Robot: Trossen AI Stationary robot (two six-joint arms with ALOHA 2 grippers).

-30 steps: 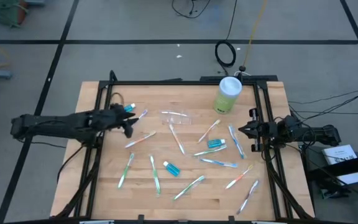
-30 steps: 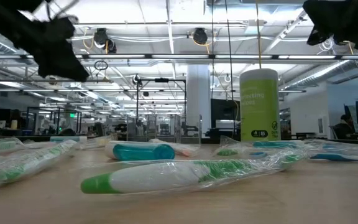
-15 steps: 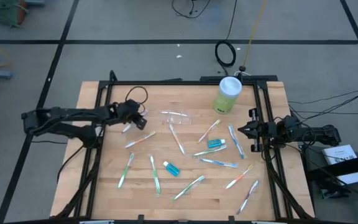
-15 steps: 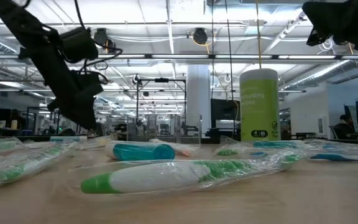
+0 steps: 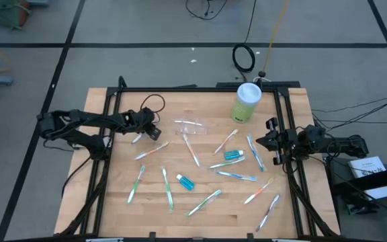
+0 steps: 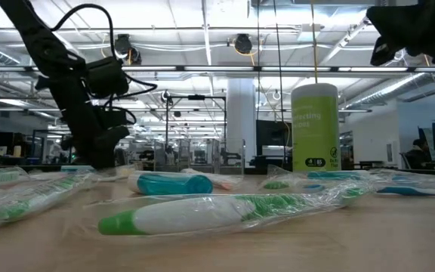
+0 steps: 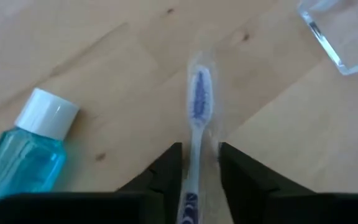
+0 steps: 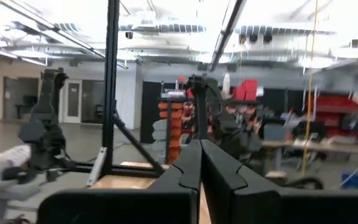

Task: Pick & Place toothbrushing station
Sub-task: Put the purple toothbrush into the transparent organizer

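Left gripper (image 7: pixel 197 177): lowered from above the counter (image 5: pixel 200 202) onto the blue toothbrush (image 7: pixel 194 112) beside the teal tube (image 7: pixel 23 155); fingers closing astride its handle; pickup beginning. Right gripper (image 5: pixel 269 141): starting to move, fingers pressed together.

The right claw (image 8: pixel 200 163) pointed out into a big bright room, its two dark fingers (image 8: pixel 185 171) pressed tight together. A tall black pole (image 8: pixel 110 87) stood on one side. Far back were orange shelves (image 8: pixel 173 121) and red boxes (image 8: pixel 244 89). Long lights ran across the ceiling (image 8: pixel 166 25).
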